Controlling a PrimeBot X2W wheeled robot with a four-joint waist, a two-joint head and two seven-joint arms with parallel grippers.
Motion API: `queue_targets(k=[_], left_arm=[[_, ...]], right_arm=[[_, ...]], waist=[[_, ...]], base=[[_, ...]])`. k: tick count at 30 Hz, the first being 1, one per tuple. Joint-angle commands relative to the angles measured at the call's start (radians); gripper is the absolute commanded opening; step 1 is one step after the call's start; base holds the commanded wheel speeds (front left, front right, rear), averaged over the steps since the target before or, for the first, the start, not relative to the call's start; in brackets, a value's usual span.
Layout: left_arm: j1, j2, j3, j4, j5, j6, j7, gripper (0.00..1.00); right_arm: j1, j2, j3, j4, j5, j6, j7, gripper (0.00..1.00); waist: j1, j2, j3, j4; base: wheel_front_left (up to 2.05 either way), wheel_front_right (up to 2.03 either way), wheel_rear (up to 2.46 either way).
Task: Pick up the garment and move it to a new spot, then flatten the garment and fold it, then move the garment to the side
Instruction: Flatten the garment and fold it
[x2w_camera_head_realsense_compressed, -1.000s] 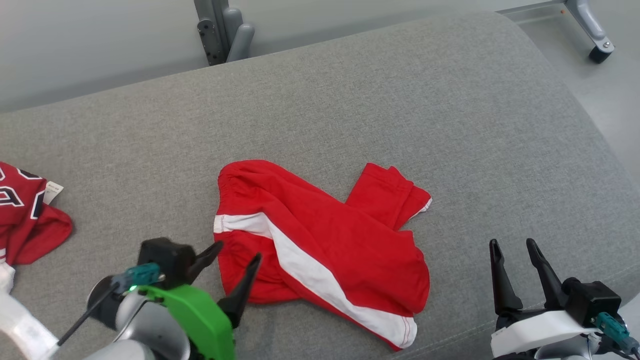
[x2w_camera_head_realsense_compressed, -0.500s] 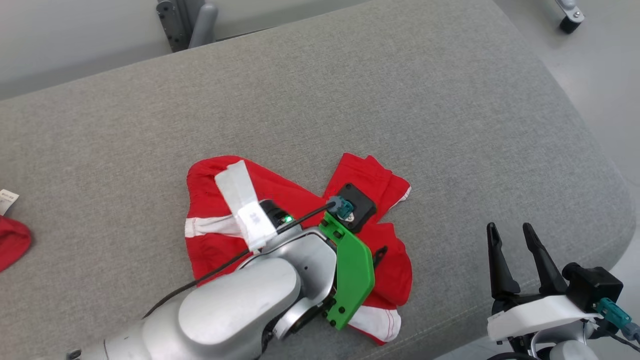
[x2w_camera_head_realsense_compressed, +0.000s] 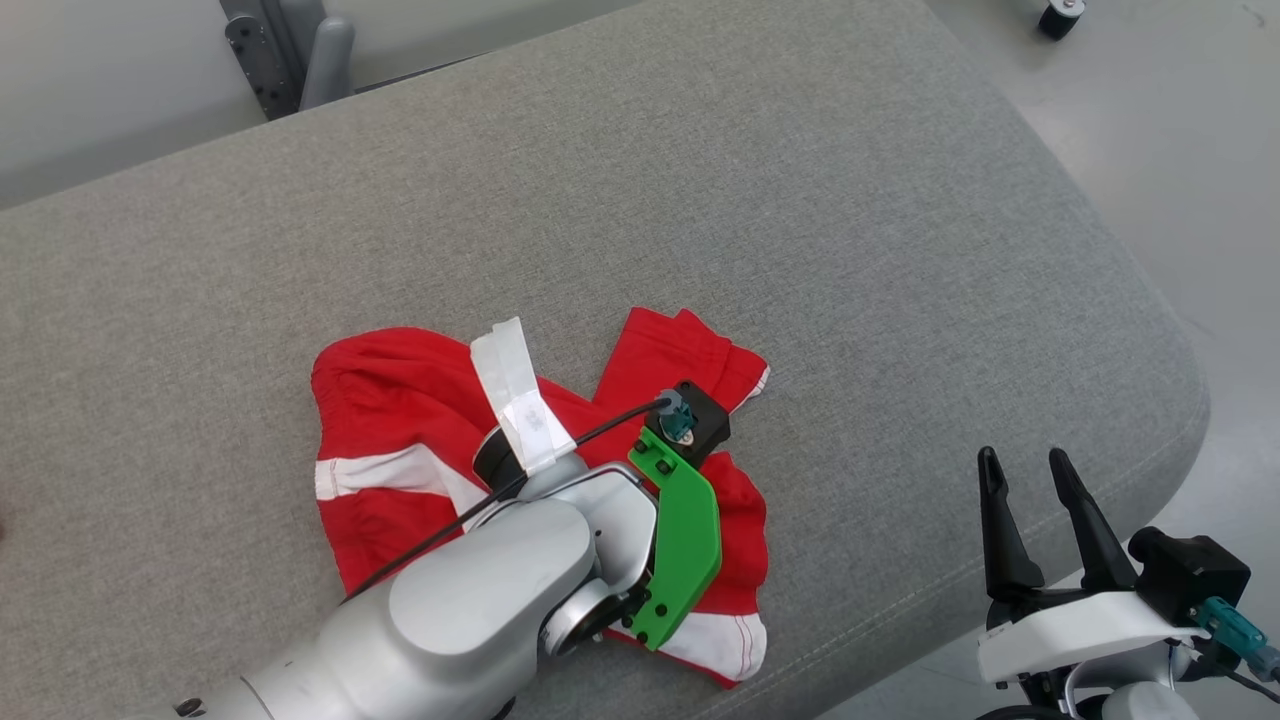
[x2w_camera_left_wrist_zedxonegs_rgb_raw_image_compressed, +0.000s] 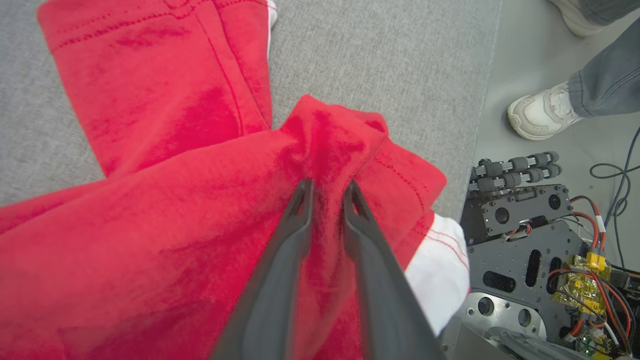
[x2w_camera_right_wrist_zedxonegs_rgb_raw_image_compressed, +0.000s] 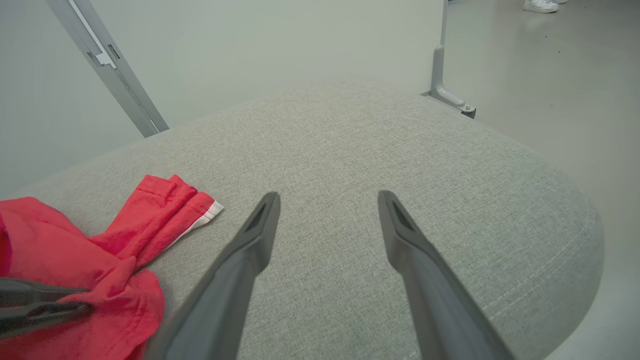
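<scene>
1. Red cloth with a white side stripe: one garment, crumpled rather than flat. It lies on the near half of the grey cushion, close to the front edge. One red leg sticks out toward the far right, and its hem shows a thin white edge.
2. In the left wrist view the garment is drawn up into a ridge, with a white patch at its lower right by the cushion's edge.
3. Grippers counted: two.
4. The left gripper has its fingers drawn close together, pinching the ridge of red cloth between them. The right wrist view shows the same pinch from the side, with cloth bunched at the tips.
5. The left arm, silver, reaches in from the lower left and lies across the garment. At its wrist are one green bracket and one strip of white tape.
6. The right gripper stands at the lower right with its fingers pointing up the head view. They are spread wide and hold nothing. It sits over the cushion's front right corner, well apart from the garment.
7. Beyond the cushion, the left wrist view shows two white shoes and two grey trouser legs on the floor. The robot's black base is just beside the cushion's edge.
8. Two metal posts stand behind the cushion in the right wrist view.
</scene>
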Motion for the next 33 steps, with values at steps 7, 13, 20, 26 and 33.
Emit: queue_targets(k=[7,13,20,26,33], left_arm=[[-0.027,-0.048,0.087,0.058,-0.006,0.013,-0.161,0.00],[-0.073,-0.086,0.167,0.147,-0.005,0.036,-0.295,0.00],[-0.093,-0.124,0.213,0.287,-0.014,0.022,-0.422,0.22],[-0.083,-0.154,0.227,0.401,-0.042,-0.019,-0.537,0.41],[-0.075,-0.164,0.228,0.386,-0.098,-0.051,-0.630,1.00]], right_arm=[[-0.014,-0.002,-0.003,-0.002,-0.010,-0.001,-0.003,1.00],[-0.017,-0.002,0.011,0.003,-0.017,-0.001,-0.003,1.00],[-0.023,-0.002,0.030,0.017,-0.024,-0.001,-0.003,1.00],[-0.029,-0.002,0.035,0.024,-0.022,-0.001,-0.003,1.00],[-0.011,-0.002,0.017,0.024,-0.025,-0.001,-0.003,1.00]], waist=[[0.0000,-0.0001,-0.006,0.011],[0.0000,-0.0001,-0.011,0.002],[0.0000,-0.0001,-0.010,-0.021],[0.0000,-0.0001,-0.006,-0.034],[0.0000,-0.0001,-0.018,-0.014]], base=[[0.00,0.00,0.00],[0.00,0.00,0.00],[0.00,0.00,0.00],[0.00,0.00,0.00],[0.00,0.00,0.00]])
